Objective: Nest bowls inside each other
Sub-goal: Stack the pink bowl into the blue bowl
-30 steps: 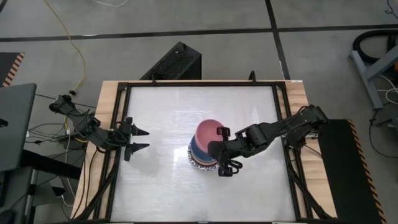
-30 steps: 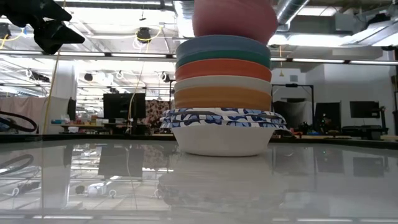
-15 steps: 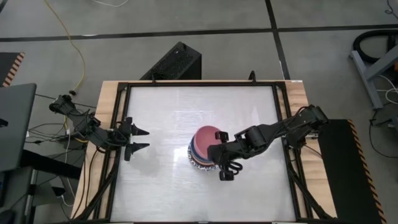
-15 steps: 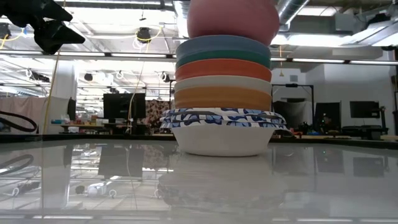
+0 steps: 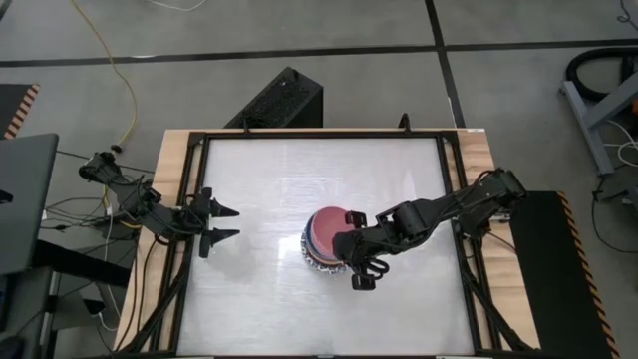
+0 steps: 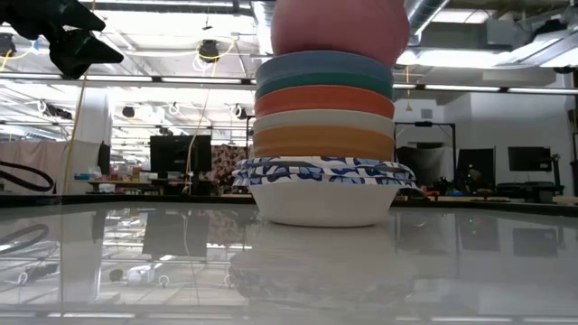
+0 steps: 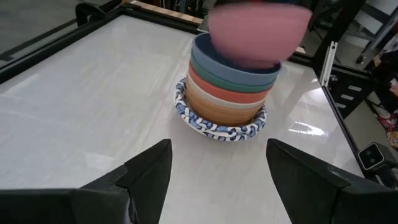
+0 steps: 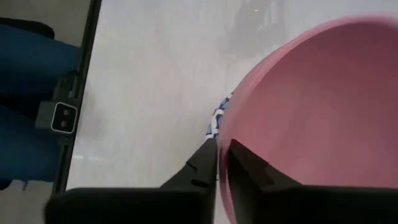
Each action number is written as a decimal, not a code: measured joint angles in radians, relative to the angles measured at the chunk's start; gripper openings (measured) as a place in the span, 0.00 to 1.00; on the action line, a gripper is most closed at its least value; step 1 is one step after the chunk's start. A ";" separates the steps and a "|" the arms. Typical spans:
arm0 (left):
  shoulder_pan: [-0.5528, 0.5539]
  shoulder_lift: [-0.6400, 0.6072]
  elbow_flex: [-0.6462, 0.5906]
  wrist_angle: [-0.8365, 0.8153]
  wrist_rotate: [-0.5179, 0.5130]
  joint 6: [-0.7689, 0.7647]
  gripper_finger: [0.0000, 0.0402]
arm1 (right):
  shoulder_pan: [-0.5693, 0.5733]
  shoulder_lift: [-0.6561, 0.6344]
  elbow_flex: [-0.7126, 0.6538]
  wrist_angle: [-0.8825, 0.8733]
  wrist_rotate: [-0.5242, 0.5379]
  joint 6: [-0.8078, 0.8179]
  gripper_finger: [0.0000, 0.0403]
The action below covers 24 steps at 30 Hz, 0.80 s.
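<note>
A stack of nested bowls (image 6: 325,135) stands mid-table, a white bowl with a blue-patterned rim (image 7: 217,127) at the bottom and a slate-blue one (image 6: 323,65) on top. A pink bowl (image 6: 339,27) hangs right over the slate-blue one, mouth up, with my right gripper (image 5: 344,244) shut on its rim. Whether the pink bowl rests in the stack, I cannot tell. My left gripper (image 5: 227,223) waits open at the table's left edge, pointing at the stack (image 5: 312,261). My right gripper pinches the pink bowl's rim (image 8: 222,134) on the side toward the table's right, one finger (image 8: 202,163) outside the wall and the other (image 8: 249,165) inside the hollow. The fingers slant down from the right. The bowl sits mouth up over the stack.
A black frame (image 5: 189,199) runs round the white tabletop, with bare surface on every side of the stack. A black box (image 5: 284,98) lies on the floor beyond the far edge. A person's blue-clad legs (image 8: 31,93) show beside the table in the right wrist view.
My right gripper has carried the pink bowl toward the table's near edge, from a little beyond the stack to straight over it. The bowl has stayed mouth up and has sunk slightly toward the slate-blue bowl.
</note>
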 joint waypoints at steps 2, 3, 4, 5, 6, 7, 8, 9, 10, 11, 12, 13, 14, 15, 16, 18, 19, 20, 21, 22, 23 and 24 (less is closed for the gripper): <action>0.000 0.000 0.000 0.000 0.000 0.000 0.63 | 0.000 0.000 0.000 -0.001 0.000 0.016 0.17; 0.000 0.000 0.000 0.000 0.000 0.000 0.63 | 0.000 0.000 0.000 -0.001 0.000 0.021 0.18; 0.000 0.000 0.000 0.000 0.000 0.000 0.63 | 0.000 0.000 0.000 0.000 0.000 0.024 0.19; 0.000 0.000 0.000 0.000 0.000 0.000 0.63 | 0.000 0.000 0.000 0.000 0.000 0.024 0.20; 0.000 0.000 0.000 0.000 0.000 0.000 0.63 | 0.000 0.000 0.000 0.000 0.000 0.024 0.21; 0.000 0.000 0.000 0.000 0.000 0.000 0.63 | -0.001 0.000 0.000 -0.001 0.001 0.024 0.22; 0.000 0.000 0.000 0.000 0.000 0.000 0.63 | -0.003 0.000 0.000 0.000 0.001 0.024 0.23; 0.000 0.000 0.000 0.000 0.000 0.000 0.63 | -0.006 0.000 0.000 0.003 0.004 0.017 0.23; 0.000 0.000 0.000 0.000 0.000 0.000 0.63 | -0.008 0.000 0.000 0.008 0.018 0.016 0.24; 0.000 0.000 0.000 0.000 0.000 -0.002 0.63 | -0.011 0.000 0.000 0.012 0.041 0.016 0.24; 0.000 0.000 0.000 0.000 0.000 -0.006 0.63 | -0.013 0.000 0.000 0.019 0.076 0.017 0.24; 0.000 0.000 0.000 0.000 0.000 -0.008 0.63 | -0.011 0.000 0.000 0.032 0.128 0.029 0.24; 0.000 0.000 0.000 0.000 0.000 -0.012 0.63 | -0.006 0.000 0.000 0.047 0.185 0.043 0.24; 0.000 0.000 0.000 0.000 0.000 -0.017 0.63 | 0.001 0.000 0.000 0.060 0.234 0.056 0.23; 0.000 0.000 0.000 0.000 0.000 -0.023 0.63 | 0.008 0.000 0.000 0.069 0.272 0.065 0.23; 0.000 0.000 0.000 0.000 0.000 -0.031 0.63 | 0.021 0.000 0.000 0.082 0.294 0.066 0.22; 0.000 0.000 0.000 0.000 0.000 -0.031 0.63 | 0.028 0.000 0.000 0.089 0.296 0.070 0.22; 0.000 0.000 0.000 0.000 0.000 -0.032 0.63 | 0.035 0.000 0.000 0.102 0.305 0.083 0.22; 0.000 0.000 0.000 0.000 0.000 -0.032 0.63 | 0.047 0.000 0.000 0.120 0.333 0.106 0.22; 0.000 0.000 0.000 0.000 0.000 -0.032 0.63 | 0.059 0.000 0.000 0.141 0.375 0.127 0.22; 0.000 0.000 0.000 0.000 0.000 -0.032 0.63 | 0.074 0.010 0.001 0.169 0.427 0.143 0.22; 0.000 0.000 0.000 0.000 0.000 -0.033 0.63 | 0.086 0.025 0.002 0.203 0.482 0.144 0.22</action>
